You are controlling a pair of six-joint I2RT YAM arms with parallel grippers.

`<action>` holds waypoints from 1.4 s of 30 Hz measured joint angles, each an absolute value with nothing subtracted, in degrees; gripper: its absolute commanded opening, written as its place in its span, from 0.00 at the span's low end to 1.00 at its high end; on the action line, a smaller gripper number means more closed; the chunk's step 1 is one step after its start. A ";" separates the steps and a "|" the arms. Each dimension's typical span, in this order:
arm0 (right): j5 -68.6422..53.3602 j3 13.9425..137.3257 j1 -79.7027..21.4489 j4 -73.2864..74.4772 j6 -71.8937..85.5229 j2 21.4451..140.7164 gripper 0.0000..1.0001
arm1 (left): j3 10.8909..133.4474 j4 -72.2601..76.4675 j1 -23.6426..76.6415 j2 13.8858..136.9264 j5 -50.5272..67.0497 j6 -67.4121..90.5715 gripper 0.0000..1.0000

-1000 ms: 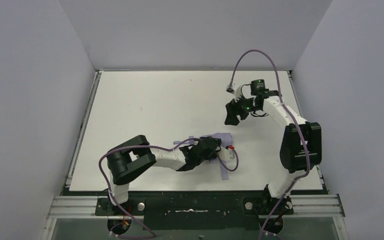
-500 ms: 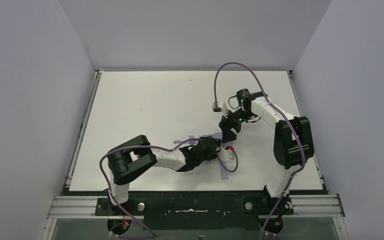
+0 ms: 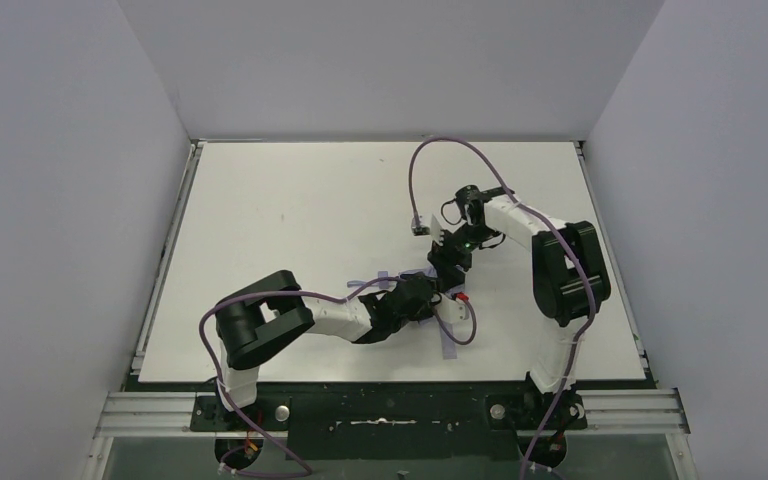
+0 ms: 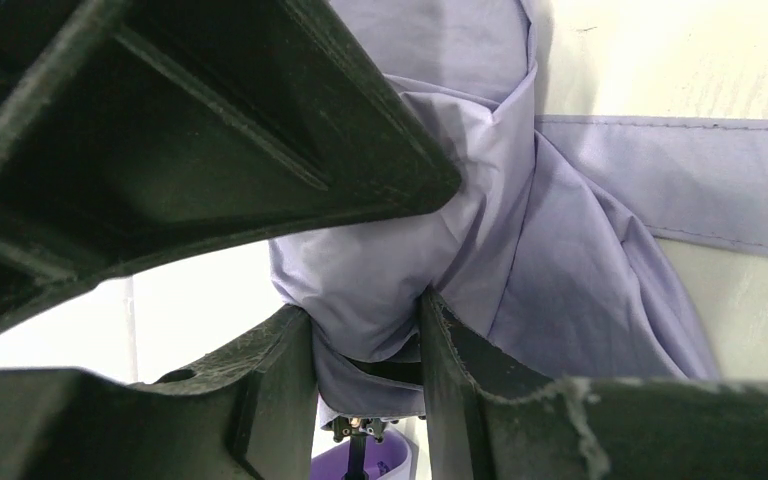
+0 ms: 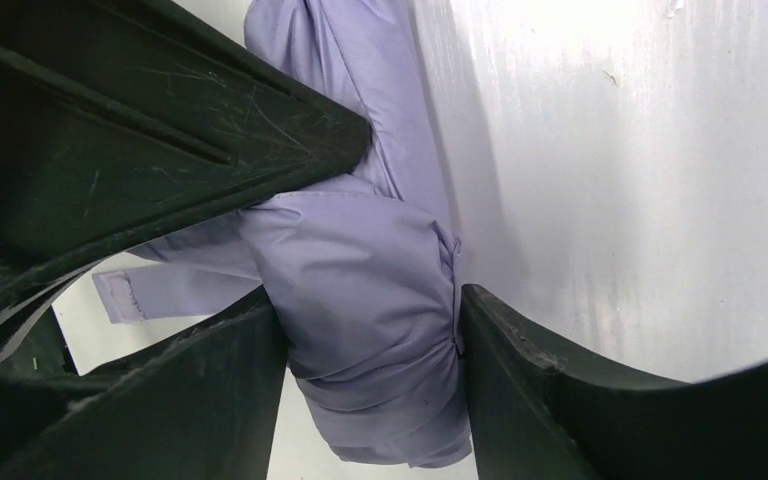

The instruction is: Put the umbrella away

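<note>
Umbrella (image 5: 350, 380) lies on counter (image 5: 610, 200), under left tool (image 4: 365, 312), which is narrow and pinches bunched fabric. Right tool (image 5: 368, 300) sits just beyond left tool, straddling the canopy bundle, whose long axis runs through its gap. Gripped or merely bracketed: cannot tell.

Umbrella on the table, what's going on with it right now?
Both arms are on the umbrella, which lies collapsed on the table. The left end effector is clamped on a bunch of lavender canopy. The right end effector straddles the rolled canopy, fingers against the fabric on both sides; a firm grip there cannot be confirmed.
</note>
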State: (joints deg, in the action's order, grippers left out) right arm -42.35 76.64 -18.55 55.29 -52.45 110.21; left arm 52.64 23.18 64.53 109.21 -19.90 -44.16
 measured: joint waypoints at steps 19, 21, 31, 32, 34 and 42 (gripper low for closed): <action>-39.59 70.57 -19.25 48.25 -47.68 105.62 0.30 | 53.89 8.25 64.45 103.61 -18.68 -35.68 0.74; -38.87 69.06 -19.51 46.57 -47.07 104.36 0.30 | 53.12 4.43 64.62 100.12 -17.58 -33.17 0.75; -35.03 61.17 -21.56 37.21 -44.29 97.91 0.27 | 43.31 -4.58 65.87 70.08 -8.64 -16.40 0.75; -34.52 59.86 -21.96 35.83 -44.47 96.90 0.26 | 42.48 -4.60 64.84 66.94 -7.92 -14.55 0.75; -33.47 57.74 -22.70 33.43 -45.34 95.24 0.25 | 41.21 -4.64 60.73 61.52 -5.52 -10.79 0.75; -28.08 48.93 -26.79 20.82 -49.01 89.06 0.25 | 40.27 -4.16 36.18 54.68 3.70 1.50 0.77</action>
State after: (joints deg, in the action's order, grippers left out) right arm -28.08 48.93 -26.79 20.82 -49.01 89.06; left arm 40.27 -4.16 36.18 54.68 3.70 1.50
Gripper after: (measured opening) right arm 0.464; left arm 0.761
